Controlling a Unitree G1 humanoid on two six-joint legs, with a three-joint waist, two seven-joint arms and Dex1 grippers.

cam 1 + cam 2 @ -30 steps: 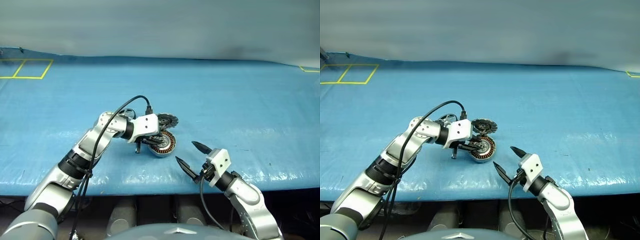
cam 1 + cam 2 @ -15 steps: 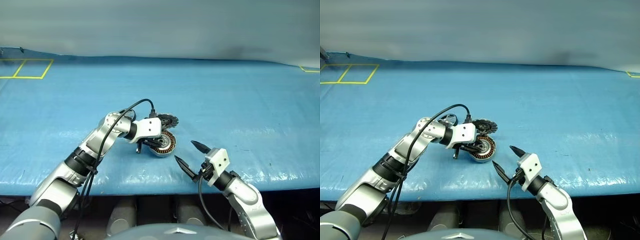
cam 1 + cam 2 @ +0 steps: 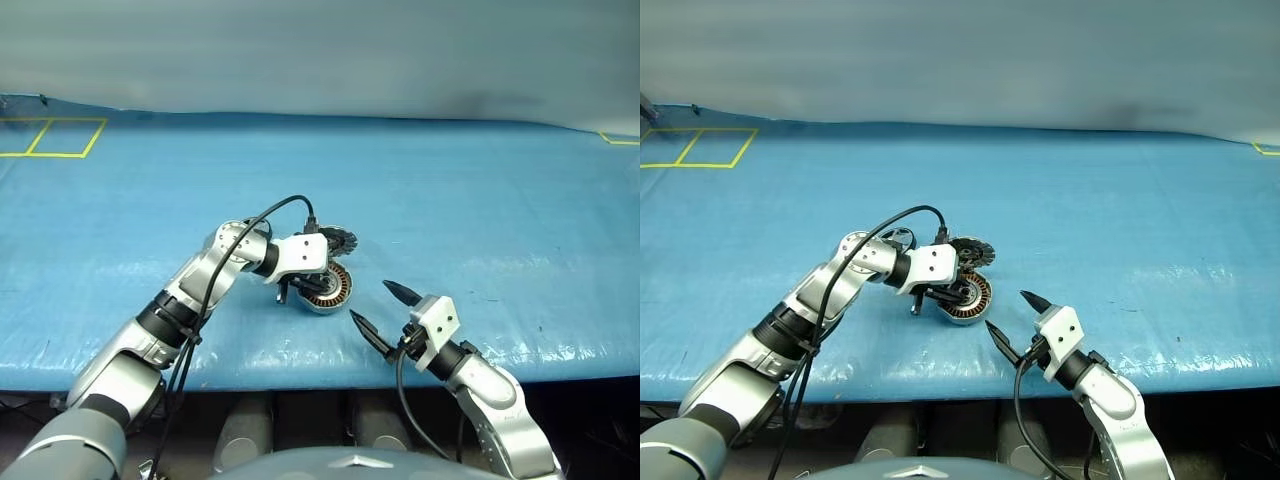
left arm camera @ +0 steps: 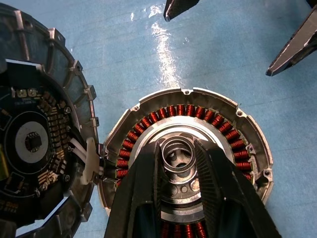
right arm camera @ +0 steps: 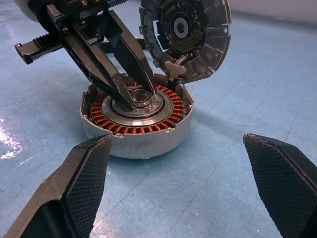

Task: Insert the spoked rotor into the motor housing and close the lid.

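The motor housing [image 3: 328, 290] sits on the blue table with copper windings [image 4: 225, 130] showing, seen from the side as a grey cup [image 5: 143, 140]. Its lid [image 3: 335, 241] stands open behind it, dark inner face [image 5: 185, 29] showing. My left gripper [image 3: 940, 297] reaches down into the housing, its fingers [image 4: 141, 193] closed on a small silver ring [image 4: 178, 154] at the centre. A small silver wheel, apparently the spoked rotor [image 3: 898, 238], lies behind my left forearm, partly hidden. My right gripper [image 3: 370, 303] is open and empty, level, just in front of the housing.
The blue sheet [image 3: 480, 200] covers the whole table, and its front edge [image 3: 300, 375] runs just below both grippers. Yellow tape squares [image 3: 50, 137] mark the far left corner. A black cable [image 3: 250, 215] loops over my left arm.
My left forearm has swung slightly toward the housing while its fingers stay at the housing's centre. The right gripper has not moved.
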